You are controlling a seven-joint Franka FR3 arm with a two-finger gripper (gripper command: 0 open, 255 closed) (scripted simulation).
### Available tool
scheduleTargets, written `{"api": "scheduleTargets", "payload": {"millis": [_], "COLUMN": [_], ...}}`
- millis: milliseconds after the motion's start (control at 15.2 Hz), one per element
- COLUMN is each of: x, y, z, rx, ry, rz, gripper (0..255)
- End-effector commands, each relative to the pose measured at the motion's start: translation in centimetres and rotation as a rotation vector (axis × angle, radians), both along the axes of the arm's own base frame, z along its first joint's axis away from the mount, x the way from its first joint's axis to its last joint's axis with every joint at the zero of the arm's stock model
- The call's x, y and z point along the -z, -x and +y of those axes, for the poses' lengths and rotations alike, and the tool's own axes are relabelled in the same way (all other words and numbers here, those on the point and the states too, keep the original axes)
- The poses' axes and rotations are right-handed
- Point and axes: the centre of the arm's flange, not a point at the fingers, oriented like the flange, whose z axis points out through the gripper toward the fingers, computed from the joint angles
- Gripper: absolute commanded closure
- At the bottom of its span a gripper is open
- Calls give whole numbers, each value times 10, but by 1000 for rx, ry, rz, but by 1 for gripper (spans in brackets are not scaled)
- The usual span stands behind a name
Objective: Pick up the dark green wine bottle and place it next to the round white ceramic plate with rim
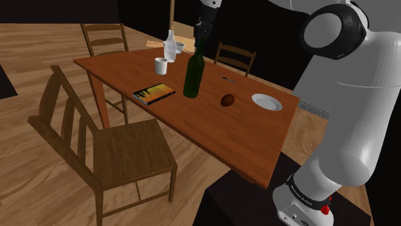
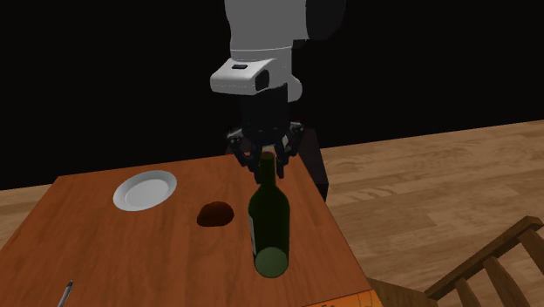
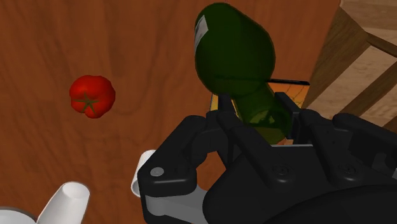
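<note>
Bottle [image 1: 194, 74] is pinched at the neck by the gripper [image 1: 201, 41], roughly upright at mid-table [image 1: 212, 138]. In the shoulder view the book [image 1: 153, 94] sits at its nine o'clock, the tomato [image 1: 227, 100] at three, and the plate [image 1: 266, 101] beyond, well apart.

1. Table [image 1: 225, 128]: one, wooden.
2. Chairs [image 1: 128, 151]: three, all wooden.
3. Dark green bottle [image 1: 193, 76]: one.
4. Round white plate [image 1: 267, 101]: one.
5. Red tomato [image 3: 92, 95]: one.
6. Book [image 1: 154, 94]: one.
7. White cup [image 1: 160, 65]: one.
8. White vase [image 1: 169, 46]: one.
9. Thin utensil [image 2: 65, 294]: one.
</note>
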Motion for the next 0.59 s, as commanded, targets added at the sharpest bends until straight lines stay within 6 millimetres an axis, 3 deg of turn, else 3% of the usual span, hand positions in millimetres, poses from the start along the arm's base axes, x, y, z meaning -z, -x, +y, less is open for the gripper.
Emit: {"api": "scheduleTargets", "payload": {"millis": [0,528], "x": [-10,-52], "y": [0,0], "z": [-1,-1], "rx": [0,0], "ry": [0,0], "rz": [0,0], "gripper": [255,255]}}
